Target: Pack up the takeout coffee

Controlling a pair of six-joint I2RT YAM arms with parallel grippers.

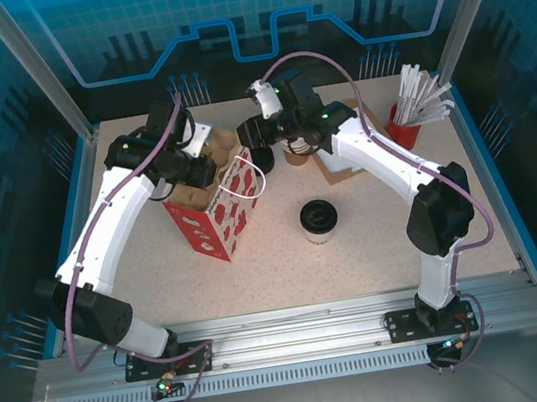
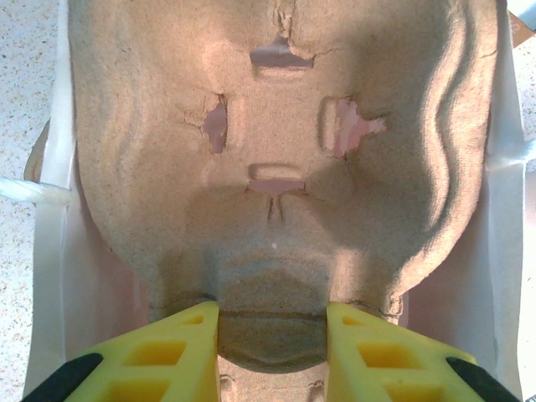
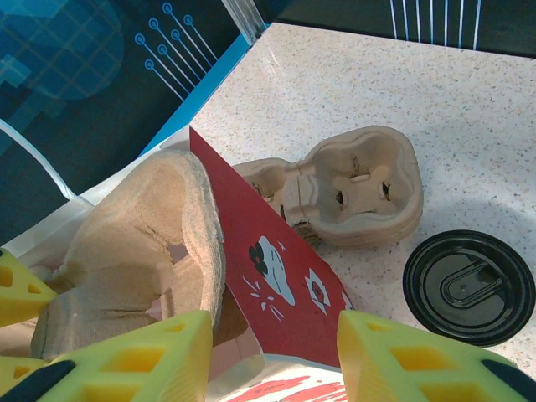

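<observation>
The coffee [image 1: 319, 221] stands upright on the table [image 1: 395, 233] just right of centre in the overhead view, its black lid on; it is apart from both arms and nothing touches it. To its left stands a red-and-white paper bag [image 1: 213, 219] with its mouth open. The left gripper [image 2: 272, 347] reaches into that mouth from the upper left; its yellow fingers are clamped on the middle bridge of a brown cardboard cup tray [image 2: 276, 167], which sits between the bag's white inner walls. The right gripper [image 3: 272, 360] hangs over the bag's other side; its fingers stand apart with nothing pinched, and in its own view the bag's red wall rises between them. Beyond that wall, in the middle of the right wrist view, a spare tray [image 3: 360, 184] lies on the table; a loose black lid [image 3: 469, 285] lies just beside it at the lower right. At the upper right of the overhead view, a red holder [image 1: 401, 128] carries white sticks.
</observation>
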